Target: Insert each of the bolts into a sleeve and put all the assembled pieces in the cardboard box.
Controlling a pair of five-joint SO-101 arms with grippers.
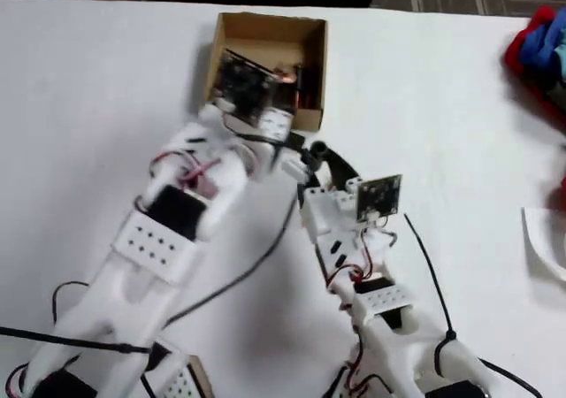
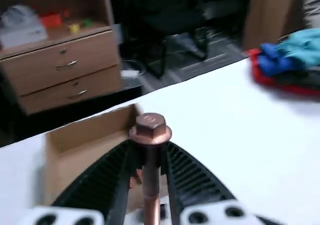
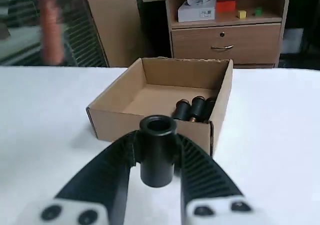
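The left gripper has its fingers closed on a copper bolt, head up and shank hanging down. The right gripper has its fingers clamped on a black sleeve, upright with its mouth open to the top, at the middle of the right wrist view. I'd want the bolt tip centred squarely over that mouth before lowering, with both kept plumb. The cardboard box, upper middle of the high view, holds a few assembled pieces near its right wall.

Bolt: lower shank cut off by the picture's edge. Assembled pieces: partly hidden by the cardboard box wall; number not determined.
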